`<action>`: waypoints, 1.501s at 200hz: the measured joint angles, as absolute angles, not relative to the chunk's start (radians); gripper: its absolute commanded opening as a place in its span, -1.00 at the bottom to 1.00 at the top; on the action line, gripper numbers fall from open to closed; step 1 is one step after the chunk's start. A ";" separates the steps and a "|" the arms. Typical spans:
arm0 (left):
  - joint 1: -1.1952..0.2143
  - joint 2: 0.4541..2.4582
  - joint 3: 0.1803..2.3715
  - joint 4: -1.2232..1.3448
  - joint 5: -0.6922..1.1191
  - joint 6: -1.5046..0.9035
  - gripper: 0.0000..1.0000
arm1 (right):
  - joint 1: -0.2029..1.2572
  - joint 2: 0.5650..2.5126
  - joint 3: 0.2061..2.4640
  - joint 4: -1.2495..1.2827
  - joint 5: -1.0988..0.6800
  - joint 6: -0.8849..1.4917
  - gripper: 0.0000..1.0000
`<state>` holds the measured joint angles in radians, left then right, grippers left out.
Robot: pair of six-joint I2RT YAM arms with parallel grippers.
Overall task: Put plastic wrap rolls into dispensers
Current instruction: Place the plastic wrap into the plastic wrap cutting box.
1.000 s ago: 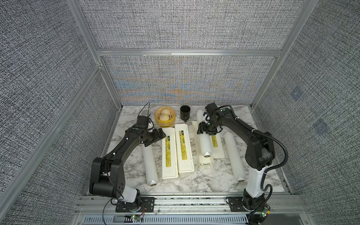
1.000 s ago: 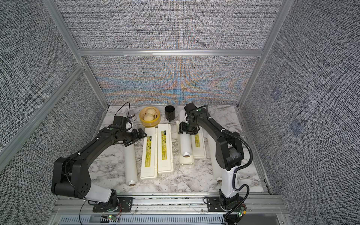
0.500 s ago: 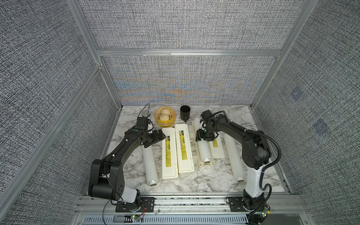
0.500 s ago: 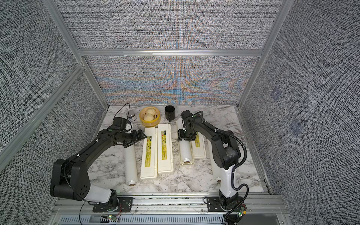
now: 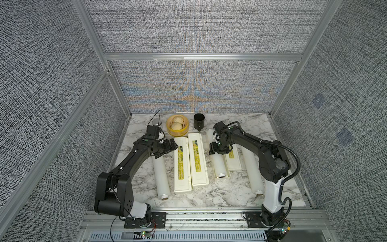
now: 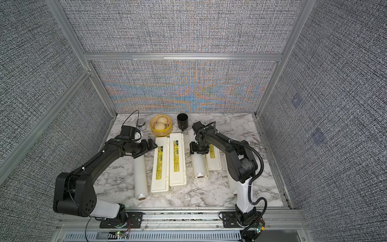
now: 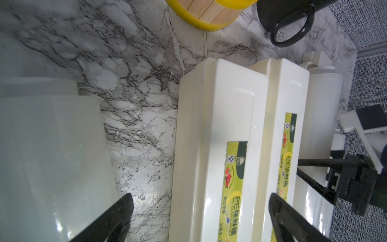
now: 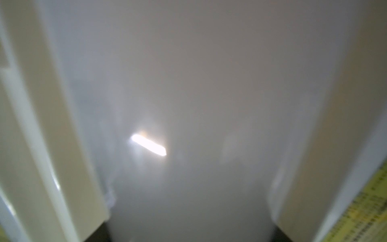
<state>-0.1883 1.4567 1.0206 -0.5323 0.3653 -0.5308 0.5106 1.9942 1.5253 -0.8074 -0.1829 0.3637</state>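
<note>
My right gripper (image 5: 218,149) sits low over the open dispenser (image 8: 31,136), jaws partly closed and pressed against the sides of the held roll (image 5: 218,165). That roll lies lengthwise in the tray, with its brown core end showing at the near end. The right wrist view is filled with blurred white film and one bright glare spot, with cream walls on both sides. The lid (image 5: 235,163) lies flat beside the tray, on its right, label strip up. My left gripper (image 5: 167,148) has its jaws spread as wide as they go and grips nothing. It hovers above the far end of the left roll (image 5: 160,178), which lies on the marble table (image 5: 230,194) just beside the first closed dispenser (image 5: 182,167). The second closed dispenser (image 5: 198,161) lies against the first, both with lids down. In the left wrist view, my black fingertips (image 7: 123,205) frame bare marble and the first dispenser's label. The right roll (image 5: 251,167) lies on the table beyond the open lid, partly behind my right arm. The yellow steamer (image 5: 177,127) and the black cup (image 5: 199,123) stand at the back.
</note>
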 measured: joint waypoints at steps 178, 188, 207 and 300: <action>-0.187 1.438 1.021 -0.548 0.348 -0.527 1.00 | 0.501 1.917 1.485 -0.917 -0.081 0.353 0.46; -0.187 1.438 1.021 -0.548 0.348 -0.527 1.00 | 0.499 1.916 1.485 -0.917 -0.079 0.352 0.53; -0.187 1.438 1.021 -0.548 0.347 -0.527 1.00 | 0.498 1.913 1.485 -0.916 -0.082 0.352 0.60; -0.187 1.438 1.024 -0.548 0.359 -0.518 1.00 | 0.460 1.821 1.534 -0.955 -0.072 0.288 0.60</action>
